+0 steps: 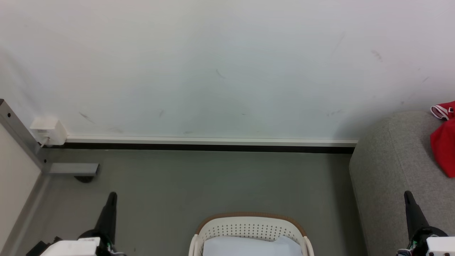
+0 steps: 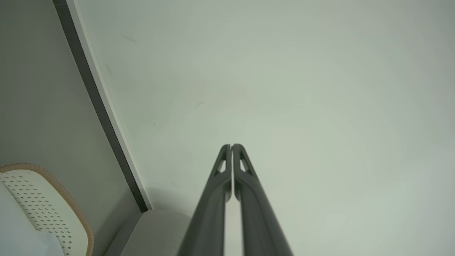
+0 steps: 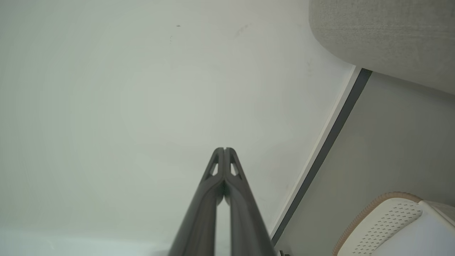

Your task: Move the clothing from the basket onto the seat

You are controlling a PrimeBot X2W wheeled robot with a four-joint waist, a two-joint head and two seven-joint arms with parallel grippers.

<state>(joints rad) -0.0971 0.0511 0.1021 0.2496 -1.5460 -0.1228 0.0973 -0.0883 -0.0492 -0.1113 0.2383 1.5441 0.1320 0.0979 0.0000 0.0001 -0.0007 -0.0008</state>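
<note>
Red clothing [image 1: 444,144] with white trim lies on the grey seat [image 1: 387,170] at the right edge of the head view. The cream basket [image 1: 249,227] with its brown rim sits on the floor at bottom centre, with pale fabric inside it. My left gripper [image 1: 113,195] is shut at lower left, well left of the basket, holding nothing. My right gripper [image 1: 408,193] is shut at lower right, over the seat's front part, also holding nothing. The wrist views show each gripper [image 2: 231,145] [image 3: 224,149] with its fingers pressed together, pointing at the white wall, and the basket [image 2: 53,199] [image 3: 384,220] at a bottom corner.
A white wall with a dark skirting strip [image 1: 209,146] runs across the back. A white socket box [image 1: 48,131] and a grey metal frame [image 1: 21,135] stand at the left. Grey floor [image 1: 213,181] lies between wall and basket.
</note>
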